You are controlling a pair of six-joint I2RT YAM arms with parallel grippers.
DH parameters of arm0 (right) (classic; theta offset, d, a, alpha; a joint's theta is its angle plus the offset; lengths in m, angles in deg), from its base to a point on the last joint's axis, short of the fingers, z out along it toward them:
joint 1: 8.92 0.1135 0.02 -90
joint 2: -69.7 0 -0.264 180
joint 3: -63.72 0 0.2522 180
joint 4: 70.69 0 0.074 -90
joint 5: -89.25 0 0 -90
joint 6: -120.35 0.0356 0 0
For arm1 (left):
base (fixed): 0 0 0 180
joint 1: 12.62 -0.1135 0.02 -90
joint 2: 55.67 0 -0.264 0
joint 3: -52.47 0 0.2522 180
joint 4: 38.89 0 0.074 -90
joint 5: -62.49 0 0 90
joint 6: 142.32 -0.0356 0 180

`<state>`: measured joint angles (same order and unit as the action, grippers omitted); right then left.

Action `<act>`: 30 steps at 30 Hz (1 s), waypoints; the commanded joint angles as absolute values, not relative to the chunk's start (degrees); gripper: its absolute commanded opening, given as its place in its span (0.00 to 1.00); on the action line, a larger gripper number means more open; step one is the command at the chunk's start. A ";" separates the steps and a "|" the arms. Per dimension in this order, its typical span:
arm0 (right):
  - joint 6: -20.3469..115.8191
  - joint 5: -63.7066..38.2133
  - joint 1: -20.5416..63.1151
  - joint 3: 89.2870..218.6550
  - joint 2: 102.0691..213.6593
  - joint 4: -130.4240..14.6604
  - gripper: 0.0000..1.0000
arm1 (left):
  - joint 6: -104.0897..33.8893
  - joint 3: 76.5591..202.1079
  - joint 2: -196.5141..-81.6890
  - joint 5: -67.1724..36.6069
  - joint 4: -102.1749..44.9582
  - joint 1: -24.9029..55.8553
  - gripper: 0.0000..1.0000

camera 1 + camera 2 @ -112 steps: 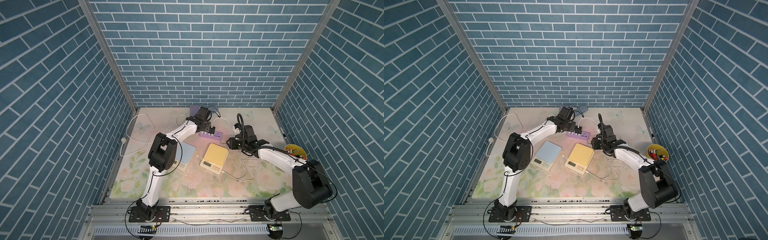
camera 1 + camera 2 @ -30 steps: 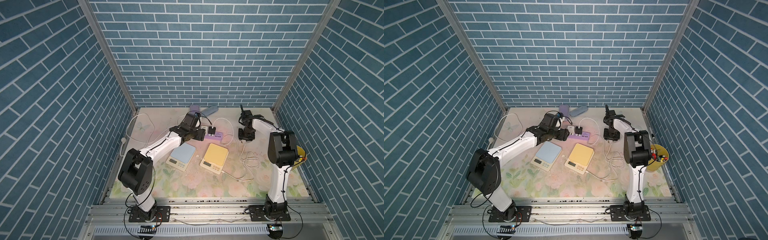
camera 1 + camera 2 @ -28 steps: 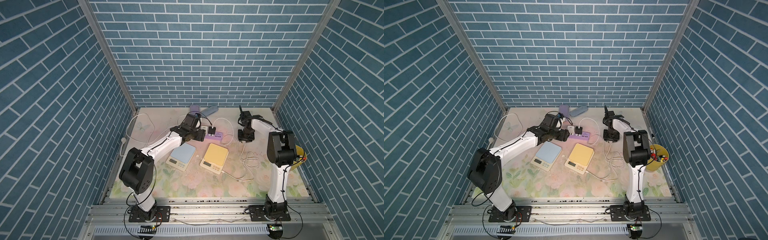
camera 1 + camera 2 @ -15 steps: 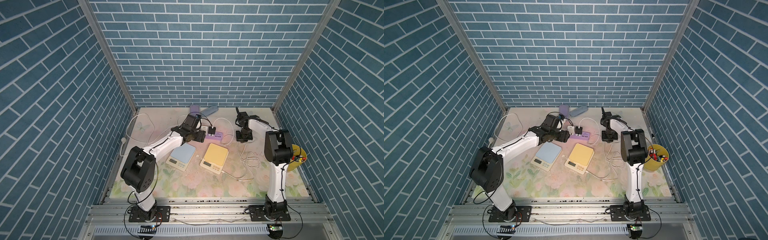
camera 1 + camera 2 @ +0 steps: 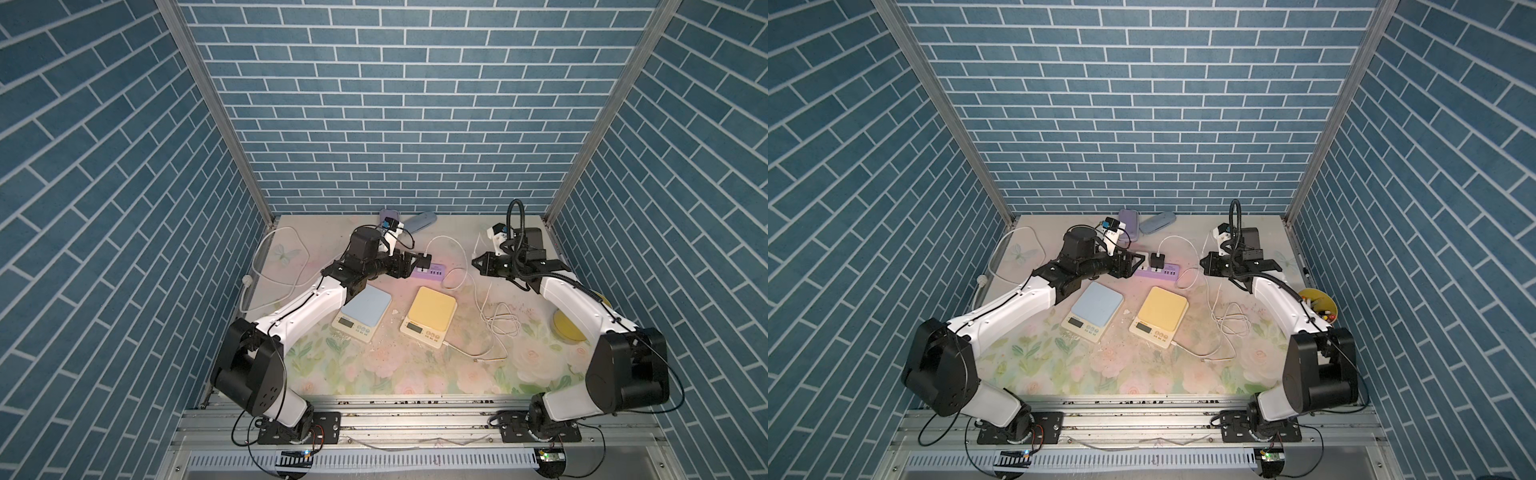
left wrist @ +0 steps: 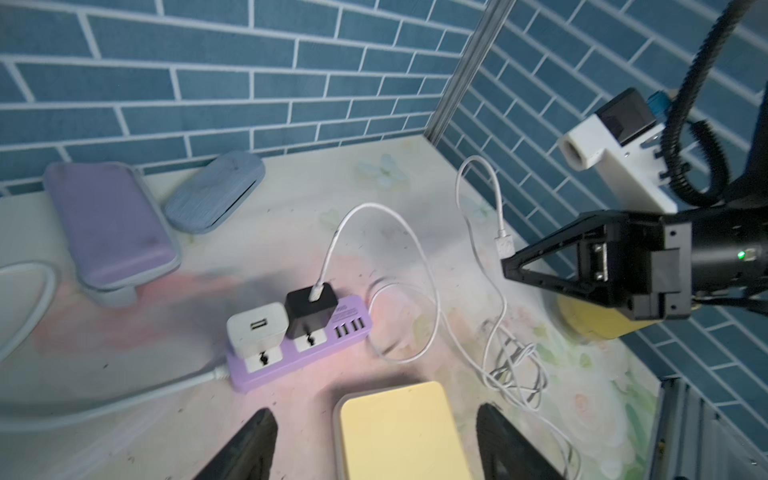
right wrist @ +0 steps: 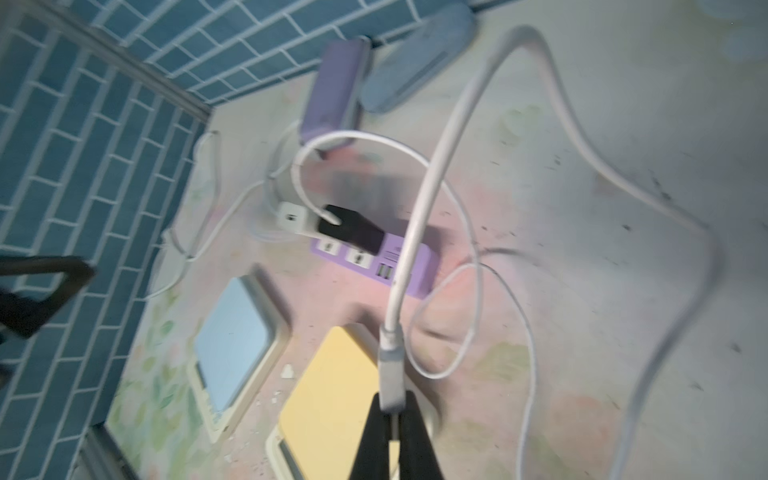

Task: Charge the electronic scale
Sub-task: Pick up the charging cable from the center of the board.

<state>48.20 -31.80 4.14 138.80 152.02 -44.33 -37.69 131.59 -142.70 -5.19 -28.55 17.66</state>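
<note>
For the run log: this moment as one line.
left gripper: open, by power strip | right gripper: shut on USB plug | white charger: port empty

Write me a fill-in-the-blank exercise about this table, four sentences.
The right gripper is shut on the plug of a white ____.
The left gripper is ____.
The black charger sits in the ____ power strip.
Next to the blue scale stands a ____ scale.
Missing: cable; open; purple; yellow.

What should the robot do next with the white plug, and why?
Probably carry the plug in the shut right gripper toward the white charger on the strip: its port looks empty, while the black charger already has a cable.
</note>
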 commanded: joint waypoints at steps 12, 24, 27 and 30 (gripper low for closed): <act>44.44 -54.02 14.81 136.48 148.69 -61.89 0.00 | -24.34 128.92 -144.91 16.62 -47.44 15.90 0.74; 48.37 -57.51 15.52 135.07 148.54 -67.92 0.00 | -15.61 125.64 -146.65 25.48 -59.92 14.72 0.65; 48.46 -57.58 15.78 135.17 148.57 -67.89 0.00 | -13.80 125.65 -147.54 27.05 -62.27 14.79 0.61; 48.52 -57.79 15.87 135.31 148.65 -67.86 0.00 | -12.51 125.98 -148.26 28.52 -63.86 14.85 0.56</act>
